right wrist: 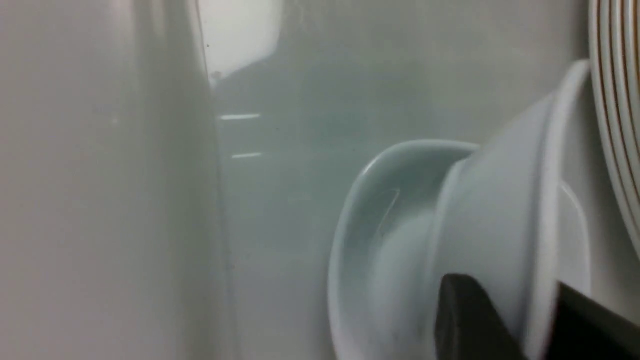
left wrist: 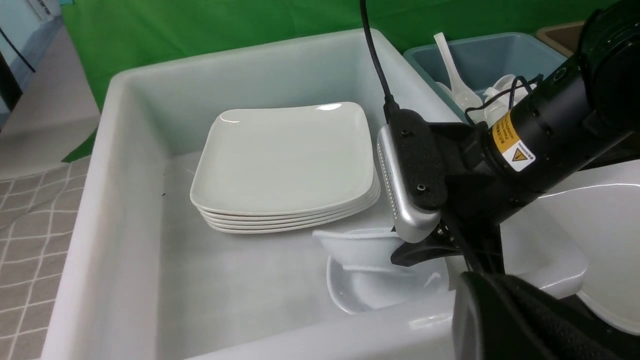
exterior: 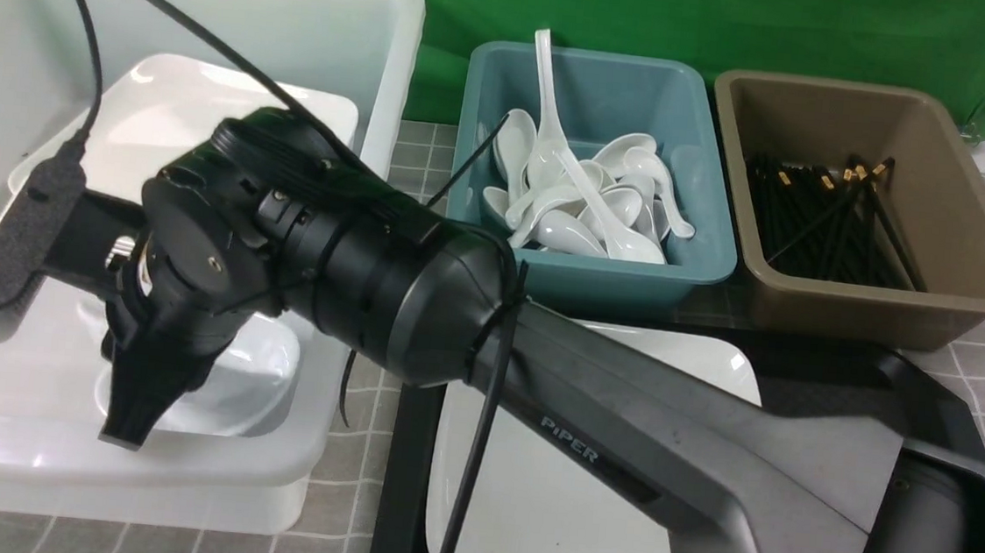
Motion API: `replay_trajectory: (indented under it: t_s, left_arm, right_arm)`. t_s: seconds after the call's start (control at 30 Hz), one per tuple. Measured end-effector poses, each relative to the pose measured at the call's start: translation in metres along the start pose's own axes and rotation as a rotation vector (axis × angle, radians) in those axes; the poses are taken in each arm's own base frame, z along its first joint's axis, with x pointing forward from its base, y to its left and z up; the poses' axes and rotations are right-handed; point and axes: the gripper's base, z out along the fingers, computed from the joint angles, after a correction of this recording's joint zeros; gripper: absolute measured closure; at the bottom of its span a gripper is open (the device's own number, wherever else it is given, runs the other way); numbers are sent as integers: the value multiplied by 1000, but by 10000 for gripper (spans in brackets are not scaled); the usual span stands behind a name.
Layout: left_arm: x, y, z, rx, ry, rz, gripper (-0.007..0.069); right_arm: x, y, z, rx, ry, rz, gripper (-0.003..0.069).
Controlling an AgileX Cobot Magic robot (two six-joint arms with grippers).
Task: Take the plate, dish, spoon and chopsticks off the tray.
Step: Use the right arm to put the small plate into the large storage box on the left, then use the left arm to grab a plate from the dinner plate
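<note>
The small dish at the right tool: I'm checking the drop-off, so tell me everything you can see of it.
The dish is small, glossy white, ceramic-looking, rounded-square with a shallow wall. It is tilted steeply, its lower edge resting in a second dish lying flat in the white tub, beside a plate stack. The right tool straddles its raised rim; whether it grips is unclear.

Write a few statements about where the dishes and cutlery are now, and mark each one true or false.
1. The plate lies on the tray. True.
2. The teal tub holds chopsticks. False: it holds white spoons; the black chopsticks lie in the brown tub.
3. The right gripper has the dish at its fingers, tilted, inside the white tub. True.
4. The white tub holds no plates. False: a stack of plates sits in it.
</note>
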Motion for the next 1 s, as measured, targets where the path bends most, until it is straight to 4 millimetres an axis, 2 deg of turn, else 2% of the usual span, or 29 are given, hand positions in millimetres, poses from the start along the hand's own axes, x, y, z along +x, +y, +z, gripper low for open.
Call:
replay_trajectory:
  t_s: [0.03, 0.13, 0.27, 0.4, 0.5, 0.53, 0.57, 0.7, 0.77, 0.8, 0.83, 0.87, 0.93, 1.0]
  left_arm:
    - [0, 0, 0, 5, 0, -3, 617]
    - [0, -1, 0, 14, 0, -4, 617]
    - [0, -1, 0, 13, 0, -1, 617]
    - [0, -1, 0, 13, 0, -1, 617]
    - [0, -1, 0, 15, -7, -1, 617]
    - [0, -1, 0, 15, -7, -1, 617]
    - [-2, -2, 0, 23, -19, -5, 617]
    - [-4, -5, -1, 51, -51, -21, 617]
    - [-7, -6, 1, 67, -61, -29, 617]
    - [-7, -6, 2, 69, -60, -29, 617]
    - [-9, -8, 6, 80, -44, -15, 617]
    - [-11, -9, 10, 89, -26, -9, 617]
    - [-14, -13, 20, 117, 30, 12, 617]
    - [-16, -20, 35, 170, 118, 52, 617]
  right_arm:
    - [1, 0, 0, -4, 6, 1, 394]
    - [2, 1, 0, -10, 19, 1, 290]
    - [4, 2, -2, -25, 52, 4, 260]
    - [5, 3, -20, -46, 110, -2, 258]
    - [1, 0, -52, -45, 134, -7, 257]
    - [0, -1, -56, -41, 132, -8, 257]
    - [-3, -3, -78, -28, 128, -11, 261]
    - [-11, -11, -121, 41, 67, 42, 310]
    - [-13, -16, -145, 94, 37, 96, 368]
    - [-13, -17, -151, 107, 32, 108, 390]
    - [-11, -20, -174, 151, 14, 148, 443]
    - [-8, -21, -189, 174, 8, 170, 479]
    - [2, -22, -222, 205, -8, 220, 533]
    - [19, -20, -245, 216, 6, 273, 571]
